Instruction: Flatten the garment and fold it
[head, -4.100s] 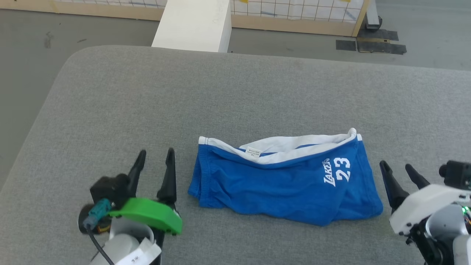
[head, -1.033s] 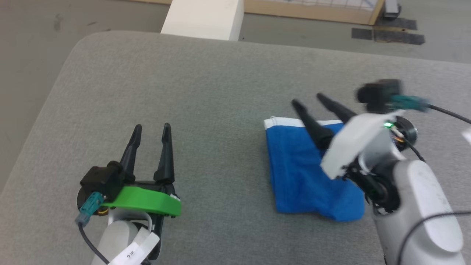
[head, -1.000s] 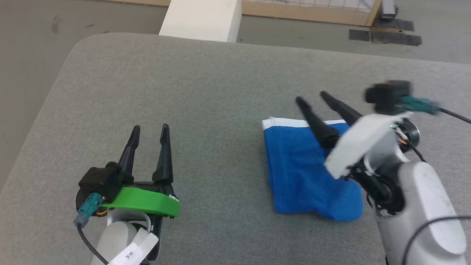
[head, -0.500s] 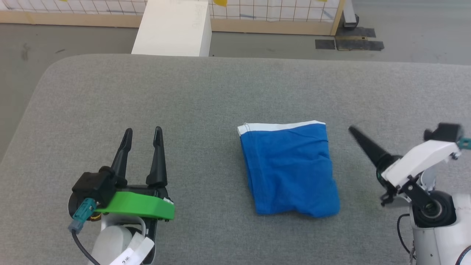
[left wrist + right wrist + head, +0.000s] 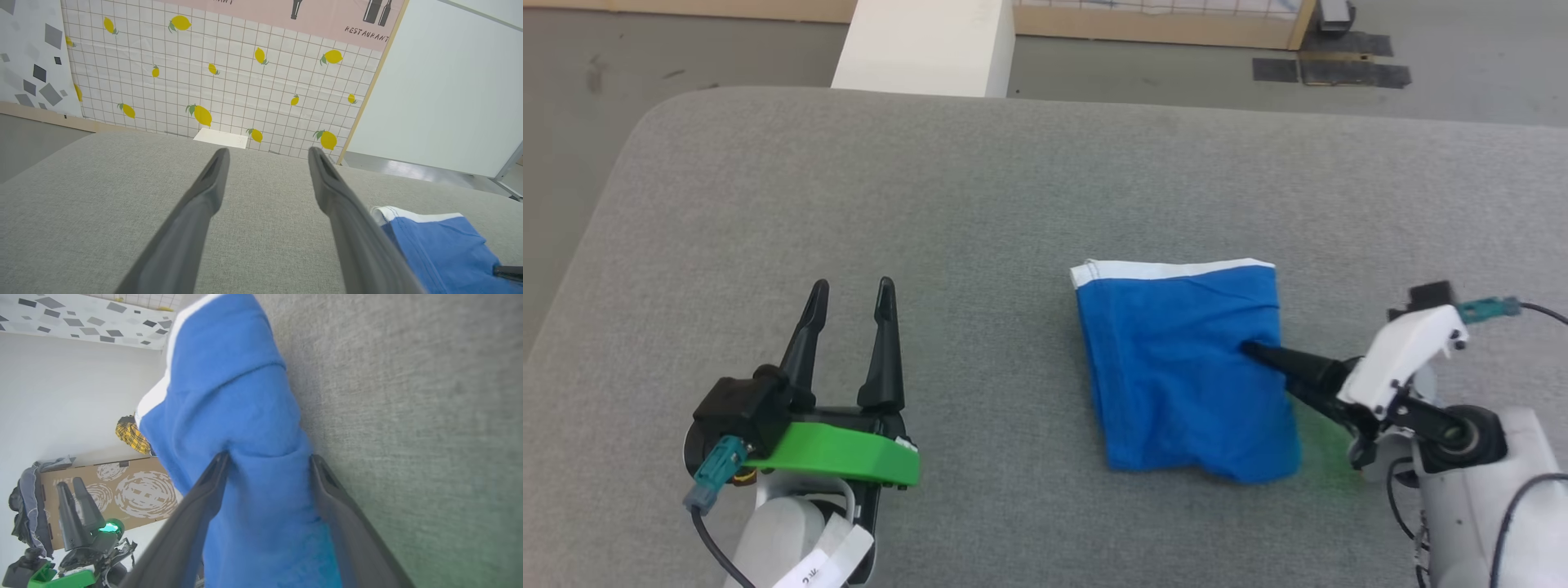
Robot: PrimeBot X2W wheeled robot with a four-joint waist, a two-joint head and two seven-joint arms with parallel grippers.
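The garment [image 5: 1184, 367], blue with a white band along its far edge, lies folded in half on the grey padded surface [image 5: 980, 204]. My right gripper [image 5: 1258, 367] is turned on its side at the garment's right edge. One finger lies on top of the cloth and the other reaches in under it. In the right wrist view the right gripper [image 5: 268, 457] stands open with the garment's [image 5: 229, 388] edge between its spread fingers. My left gripper [image 5: 852, 286] rests open and empty well left of the garment. In the left wrist view the left gripper [image 5: 268, 151] points across the surface, with the garment [image 5: 441, 245] at lower right.
A white block [image 5: 923, 45] stands on the floor just beyond the surface's far edge. The surface's rounded corner [image 5: 645, 122] drops to grey floor on the left. A lemon-print partition [image 5: 229, 73] stands behind. A cardboard box [image 5: 122, 490] shows in the right wrist view.
The head camera has shifted a little. My right gripper has moved left from beside the garment onto its right edge, taking the cloth between its fingers. Left arm unmoved. Earlier, the garment lay spread wider.
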